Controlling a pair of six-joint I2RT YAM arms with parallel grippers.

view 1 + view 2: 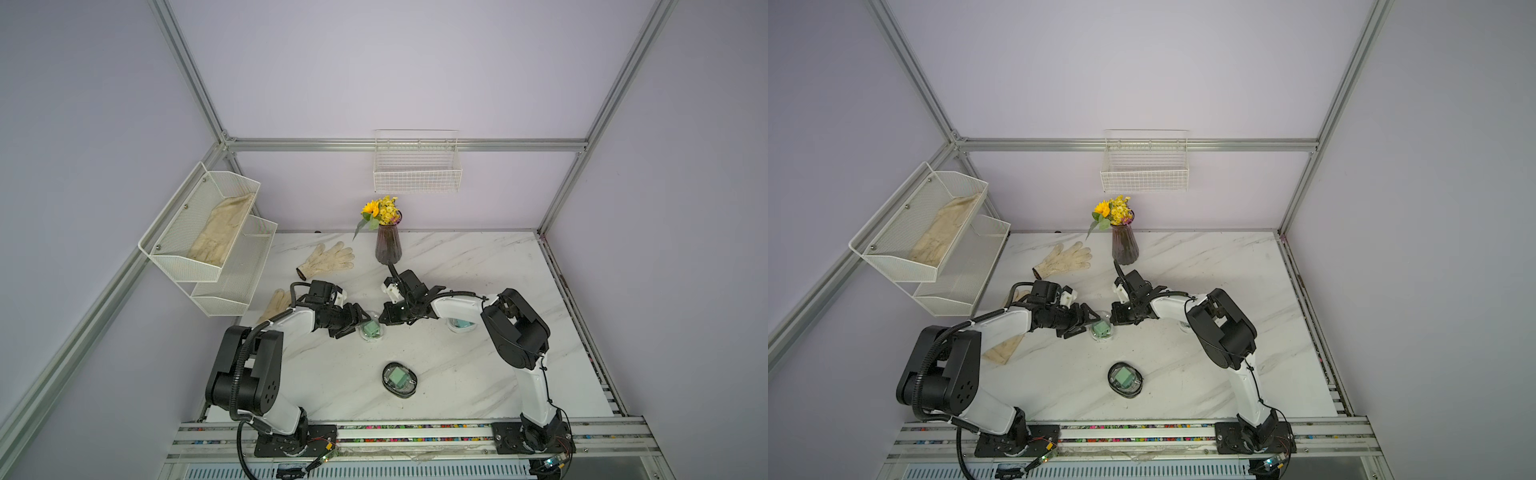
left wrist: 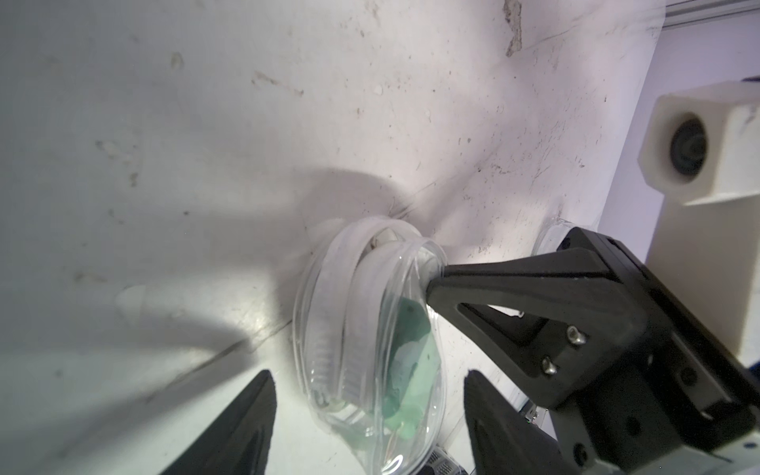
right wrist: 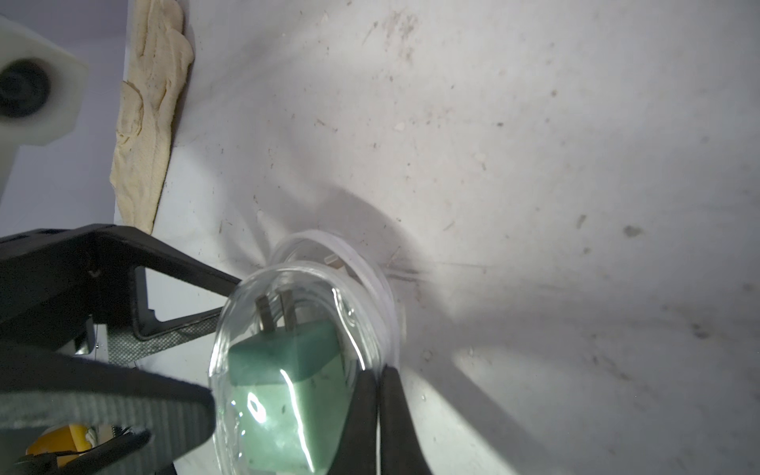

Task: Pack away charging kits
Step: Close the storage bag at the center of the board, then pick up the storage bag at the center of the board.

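Right wrist view puts the clear oval case (image 3: 300,312) close under the lens, lying on the marble table (image 1: 457,270) about mid-way across, with the green plug adapter (image 3: 288,382) inside, prongs up, and the coiled white cable (image 3: 370,271) bulging along its far edge. My right gripper (image 3: 378,378) is fully shut with its tips against the rim of that case. Whether it pinches a thin lip there I cannot tell. My left gripper (image 2: 368,374) is wide open, one finger either side of the case, with gaps showing, so it has hold of nothing. As I judge it, the main risk is the case itself: it is slick and rounded, so closing the left jaws off-centre could squirt it sideways or tip it. A pull from the right tips could then slip off the rim, or spring the shell and spill adapter and cable. The cable coil could also get caught in the seam. Both grippers are nearly touching, so a small misjudged move could knock them together. Farther out, the black-rimmed case (image 1: 399,379) sits towards me and the flower vase (image 1: 387,245) stands just behind the right wrist, within reach of a careless lift.
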